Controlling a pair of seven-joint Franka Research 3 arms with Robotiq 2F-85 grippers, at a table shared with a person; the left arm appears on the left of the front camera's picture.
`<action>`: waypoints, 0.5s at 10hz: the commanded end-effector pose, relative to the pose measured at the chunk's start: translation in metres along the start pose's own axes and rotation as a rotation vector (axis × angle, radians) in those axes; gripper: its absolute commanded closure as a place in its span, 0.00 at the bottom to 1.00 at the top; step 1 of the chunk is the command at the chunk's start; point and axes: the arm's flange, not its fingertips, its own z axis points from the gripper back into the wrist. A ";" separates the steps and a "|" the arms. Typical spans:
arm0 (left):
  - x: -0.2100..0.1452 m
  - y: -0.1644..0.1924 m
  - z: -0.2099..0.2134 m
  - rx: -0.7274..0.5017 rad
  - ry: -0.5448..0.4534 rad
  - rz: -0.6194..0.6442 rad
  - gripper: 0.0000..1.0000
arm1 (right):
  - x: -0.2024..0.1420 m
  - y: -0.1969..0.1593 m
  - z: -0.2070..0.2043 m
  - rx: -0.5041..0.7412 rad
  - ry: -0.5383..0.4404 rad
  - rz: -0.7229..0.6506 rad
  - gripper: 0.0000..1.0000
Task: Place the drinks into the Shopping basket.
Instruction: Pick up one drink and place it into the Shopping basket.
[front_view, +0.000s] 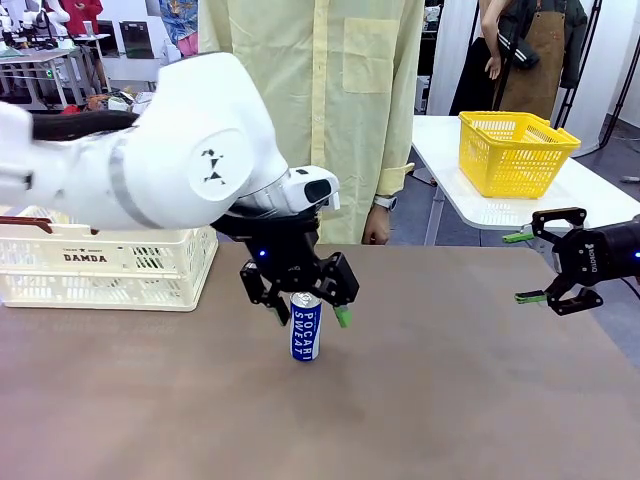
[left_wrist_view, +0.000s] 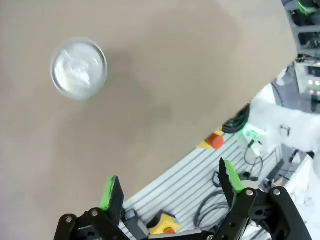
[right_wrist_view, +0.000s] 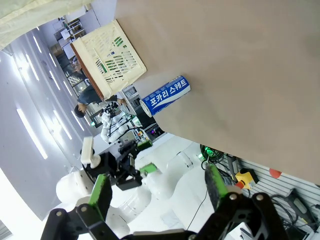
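Slim blue drink can with white lettering and a silver top (front_view: 305, 332) stands upright on the matte brown tabletop (front_view: 450, 400), near the middle. Smooth printed metal wall; its round silver lid (left_wrist_view: 79, 68) looks blurred in my left wrist view. My right wrist view shows the same can (right_wrist_view: 165, 95) with white Korean print on blue.

My left gripper (front_view: 303, 302) hangs above and off to one side of the can top, jaws spread wide, nothing clamped; black linkage fingers with green pads (front_view: 343, 317) sit higher than the lid. From the wrist, the left gripper (left_wrist_view: 170, 190) is open and the lid sits off to one side of the gap, not between the pads.

Large cream-white slotted plastic shopping basket with brown rim and "DAMDA" print (front_view: 110, 265) sits on the table's left edge, well apart from the can. It also shows in the right wrist view (right_wrist_view: 107, 57).

My right gripper (front_view: 528, 267) is at the table's right edge, jaws apart, empty; same in its wrist view (right_wrist_view: 157, 192).

A person in a pale yellow shirt (front_view: 310, 100) stands at the far side. Smaller yellow lattice basket (front_view: 515, 150) rests on a white table behind.
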 end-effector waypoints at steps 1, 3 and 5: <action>0.022 0.000 0.020 -0.008 0.007 0.055 0.00 | -0.002 0.003 0.002 -0.002 0.003 -0.014 0.00; 0.000 0.000 0.000 0.000 0.000 0.000 0.00 | -0.002 0.003 0.002 -0.002 0.003 -0.014 0.00; 0.000 0.000 0.000 0.000 0.000 0.000 0.00 | -0.002 0.003 0.002 -0.002 0.003 -0.014 0.00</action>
